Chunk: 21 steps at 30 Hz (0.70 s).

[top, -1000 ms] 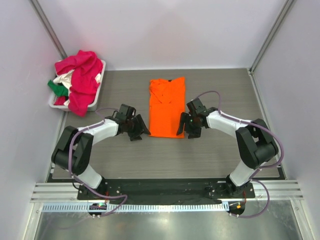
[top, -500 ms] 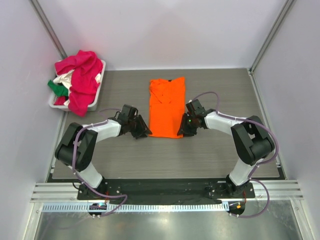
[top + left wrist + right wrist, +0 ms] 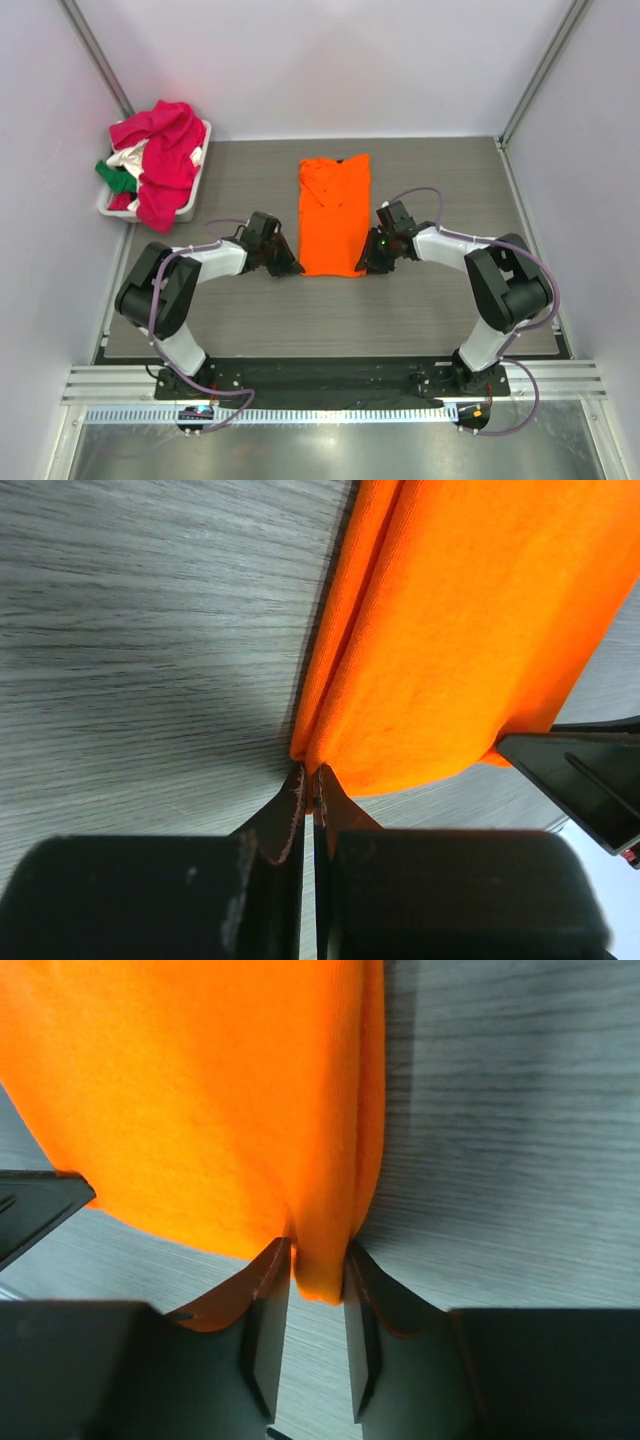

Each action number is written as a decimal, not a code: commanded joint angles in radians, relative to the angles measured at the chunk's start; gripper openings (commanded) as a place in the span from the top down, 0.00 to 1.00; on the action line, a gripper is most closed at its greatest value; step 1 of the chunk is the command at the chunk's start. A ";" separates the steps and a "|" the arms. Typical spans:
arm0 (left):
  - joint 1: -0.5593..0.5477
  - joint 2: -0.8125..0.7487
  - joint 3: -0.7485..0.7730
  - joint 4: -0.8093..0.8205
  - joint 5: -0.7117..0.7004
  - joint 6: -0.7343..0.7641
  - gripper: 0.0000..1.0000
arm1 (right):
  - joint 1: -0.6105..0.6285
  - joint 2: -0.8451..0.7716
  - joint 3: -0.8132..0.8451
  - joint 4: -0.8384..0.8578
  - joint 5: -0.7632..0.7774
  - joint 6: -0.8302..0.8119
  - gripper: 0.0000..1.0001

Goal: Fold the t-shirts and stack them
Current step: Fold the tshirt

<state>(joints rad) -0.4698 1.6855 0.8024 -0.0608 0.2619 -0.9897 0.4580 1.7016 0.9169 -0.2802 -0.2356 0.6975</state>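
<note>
- Top external view: the orange t-shirt lies flat on the tabletop. Its long axis runs away from the arm bases, with the collar at the far end.
- My left hand is closed, pinching its near-left hem corner.
- My right hand is closing on its near-right corner.
- I judge the hem must travel toward the collar.
</note>
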 commanded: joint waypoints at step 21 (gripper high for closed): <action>-0.035 -0.145 -0.023 -0.128 -0.059 -0.015 1.00 | -0.001 -0.115 -0.056 -0.092 0.033 0.020 0.99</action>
<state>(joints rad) -0.4900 1.6287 0.7815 -0.0994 0.2405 -0.9974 0.4549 1.6566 0.8593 -0.2813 -0.2287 0.7254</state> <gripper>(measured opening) 0.009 0.114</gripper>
